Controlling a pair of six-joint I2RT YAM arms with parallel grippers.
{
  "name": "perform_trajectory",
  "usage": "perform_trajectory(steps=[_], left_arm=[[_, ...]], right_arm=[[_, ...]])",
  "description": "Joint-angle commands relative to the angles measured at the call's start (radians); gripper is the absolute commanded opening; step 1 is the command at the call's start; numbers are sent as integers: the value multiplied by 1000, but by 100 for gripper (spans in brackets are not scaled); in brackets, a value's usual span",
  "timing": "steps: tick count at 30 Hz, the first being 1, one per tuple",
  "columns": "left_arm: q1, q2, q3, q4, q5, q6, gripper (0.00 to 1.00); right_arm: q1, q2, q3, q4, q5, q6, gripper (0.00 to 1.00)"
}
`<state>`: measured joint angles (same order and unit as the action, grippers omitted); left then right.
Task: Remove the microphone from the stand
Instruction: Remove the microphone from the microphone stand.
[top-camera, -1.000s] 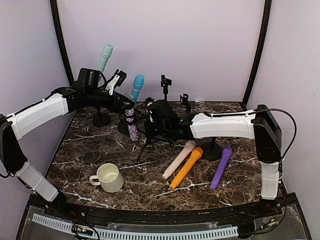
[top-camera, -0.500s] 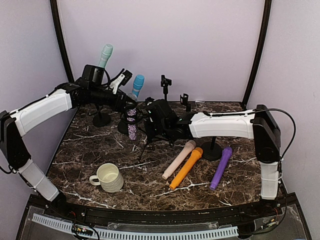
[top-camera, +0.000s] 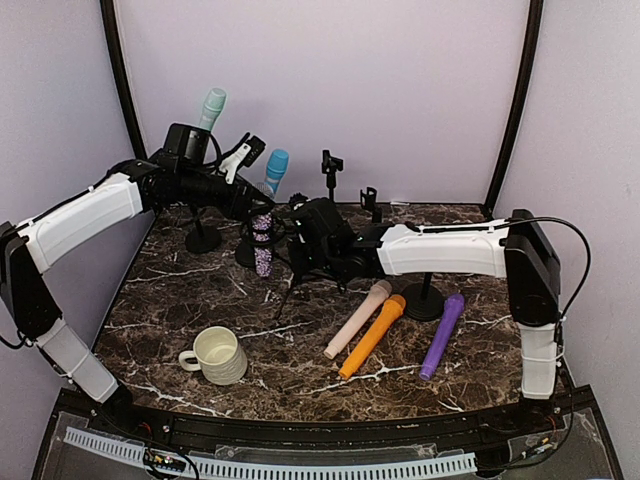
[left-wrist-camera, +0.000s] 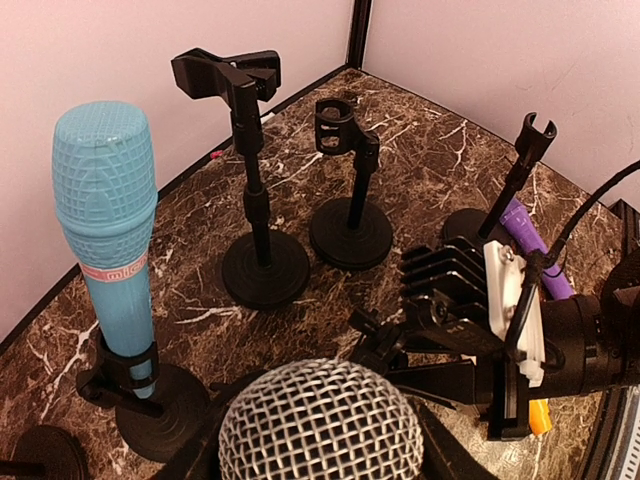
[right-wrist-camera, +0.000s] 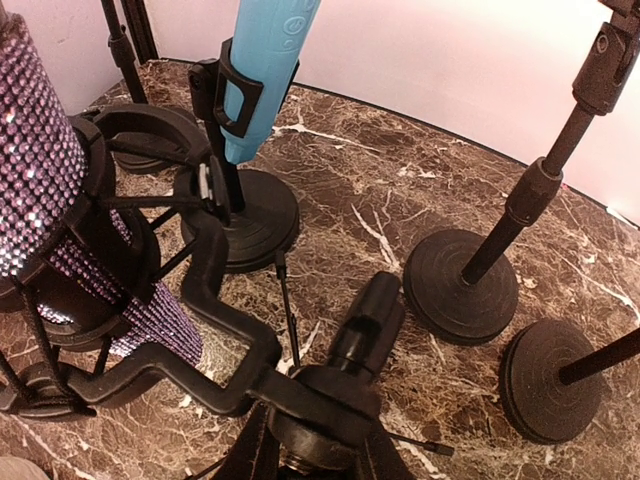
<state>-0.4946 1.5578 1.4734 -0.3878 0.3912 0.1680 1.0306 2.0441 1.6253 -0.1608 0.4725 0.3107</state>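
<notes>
Left of centre, the left gripper (top-camera: 258, 213), clamped on the microphone (top-camera: 264, 255), has risen slightly. The right gripper (top-camera: 300, 252) stays clamped on the stand (right-wrist-camera: 362, 325).

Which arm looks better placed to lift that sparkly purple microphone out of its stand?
Left: the left fingers grip the sparkly microphone below its mesh head; the right fingers clamp the stand.

white mug (top-camera: 219, 355), pink microphone (top-camera: 356, 320), orange microphone (top-camera: 371, 338), purple microphone (top-camera: 441, 337) lying flat
</notes>
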Motion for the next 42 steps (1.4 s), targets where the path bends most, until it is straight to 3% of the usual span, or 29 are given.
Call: perform_trajectory(steps=[1, 33, 42], left_arm=[[-24, -87, 86, 115, 39, -27, 0], [-22, -109, 270, 6, -35, -43, 0], [-20, -184, 278, -13, -134, -20, 0]], right_arm=[[13, 44, 4, -49, -21, -35, 4], [12, 60, 12, -76, -12, -38, 3], [-8, 30, 21, -110, 58, 11, 4]])
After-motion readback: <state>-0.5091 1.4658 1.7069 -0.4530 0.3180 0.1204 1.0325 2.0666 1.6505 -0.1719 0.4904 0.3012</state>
